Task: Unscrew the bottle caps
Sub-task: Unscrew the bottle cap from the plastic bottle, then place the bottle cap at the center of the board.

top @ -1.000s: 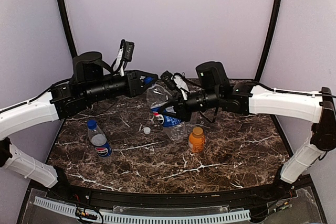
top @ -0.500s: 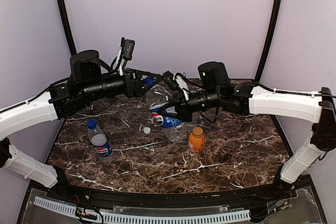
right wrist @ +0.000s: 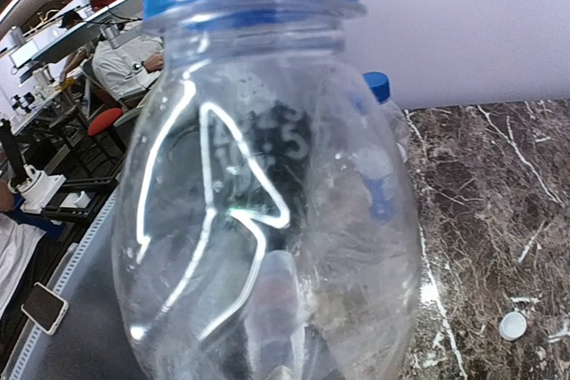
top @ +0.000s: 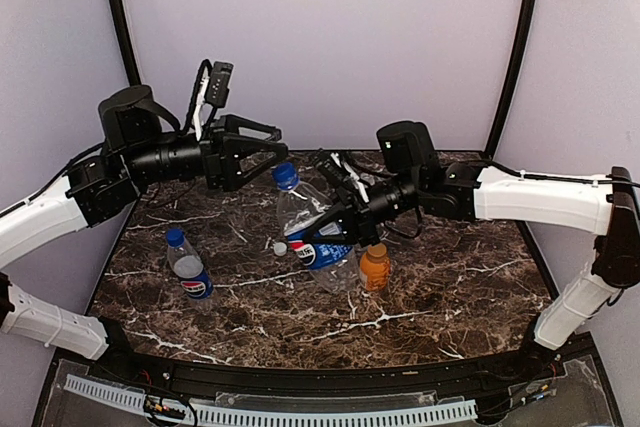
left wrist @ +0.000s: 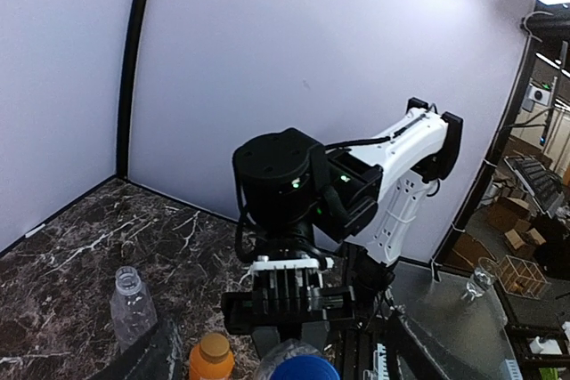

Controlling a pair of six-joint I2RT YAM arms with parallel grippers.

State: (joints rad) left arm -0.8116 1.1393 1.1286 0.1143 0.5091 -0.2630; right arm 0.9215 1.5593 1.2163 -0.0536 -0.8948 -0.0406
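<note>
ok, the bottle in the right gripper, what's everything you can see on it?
The held bottle is clear plastic, apparently empty, with a blue label bearing a red-and-white mark and its blue cap on. It leans cap-up toward the left, clamped around the middle by the right gripper. The open left gripper sits just above the cap, seemingly apart.

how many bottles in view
4: a Pepsi bottle standing left, a blue-labelled bottle in the right tool, an orange bottle beside it, and an uncapped clear bottle seen only by the left wrist camera.
</note>
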